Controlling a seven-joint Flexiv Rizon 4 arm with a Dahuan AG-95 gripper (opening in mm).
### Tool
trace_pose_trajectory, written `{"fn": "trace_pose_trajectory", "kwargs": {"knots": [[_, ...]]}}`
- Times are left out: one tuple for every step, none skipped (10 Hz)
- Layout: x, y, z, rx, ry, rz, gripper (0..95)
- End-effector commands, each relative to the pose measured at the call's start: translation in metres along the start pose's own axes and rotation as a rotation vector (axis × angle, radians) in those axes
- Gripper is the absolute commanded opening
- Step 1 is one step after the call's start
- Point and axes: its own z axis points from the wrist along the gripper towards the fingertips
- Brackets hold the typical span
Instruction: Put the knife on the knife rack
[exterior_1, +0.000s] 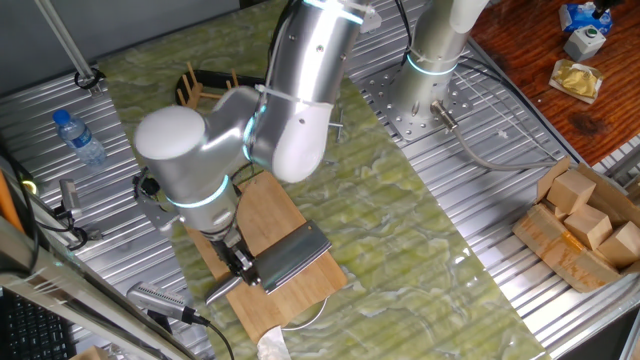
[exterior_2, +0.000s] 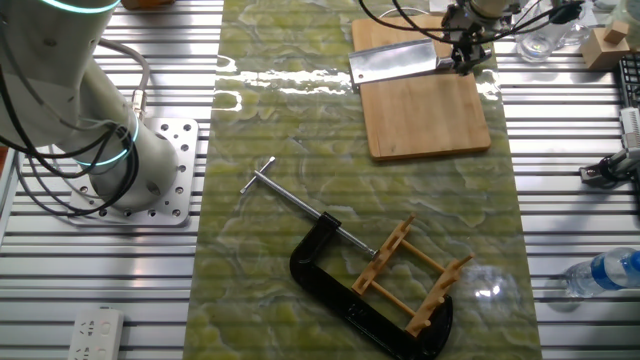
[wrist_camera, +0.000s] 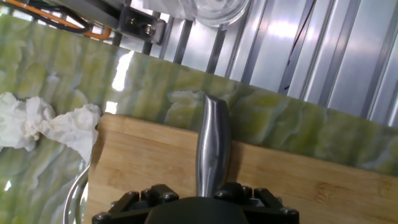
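The knife (exterior_1: 292, 256) is a cleaver with a broad grey blade and a slim silver handle (wrist_camera: 212, 144). It sits at the near end of the bamboo cutting board (exterior_1: 276, 206), blade slightly tilted. My gripper (exterior_1: 243, 262) is at the handle where it meets the blade, its fingers pressed to either side, shut on it. In the other fixed view the knife (exterior_2: 393, 63) hangs past the board's (exterior_2: 425, 115) left edge, with the gripper (exterior_2: 465, 53) on its handle. In the hand view the gripper (wrist_camera: 208, 194) fills the lower edge. The wooden knife rack (exterior_1: 204, 86) (exterior_2: 410, 276) stands far off across the mat.
A black C-clamp (exterior_2: 326, 268) with a steel bar lies against the knife rack. A water bottle (exterior_1: 79, 137) lies on the metal table. Wooden blocks (exterior_1: 585, 215) fill a box at the right. Crumpled tissue (wrist_camera: 50, 124) and a round dish rim (wrist_camera: 76, 194) sit beside the board.
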Motion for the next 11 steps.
{"fn": "trace_pose_trajectory", "kwargs": {"knots": [[0.0017,-0.0004,0.0000,-0.003,-0.003,-0.020,57.0],[0.0044,-0.0009,0.0020,-0.003,-0.009,-0.029,57.0],[0.0047,-0.0010,0.0021,-0.003,-0.006,-0.030,57.0],[0.0038,-0.0009,0.0002,-0.003,-0.002,-0.029,57.0],[0.0038,-0.0010,-0.0004,-0.006,-0.005,-0.033,57.0],[0.0038,-0.0010,-0.0004,-0.008,-0.007,-0.032,57.0],[0.0038,-0.0010,-0.0004,-0.009,-0.010,-0.029,57.0],[0.0038,-0.0010,-0.0004,-0.006,-0.009,-0.041,57.0],[0.0038,-0.0010,-0.0004,-0.001,-0.005,-0.031,57.0],[0.0038,-0.0010,-0.0004,0.018,0.003,-0.019,57.0],[0.0038,-0.0010,-0.0004,0.027,0.006,-0.022,38.0]]}}
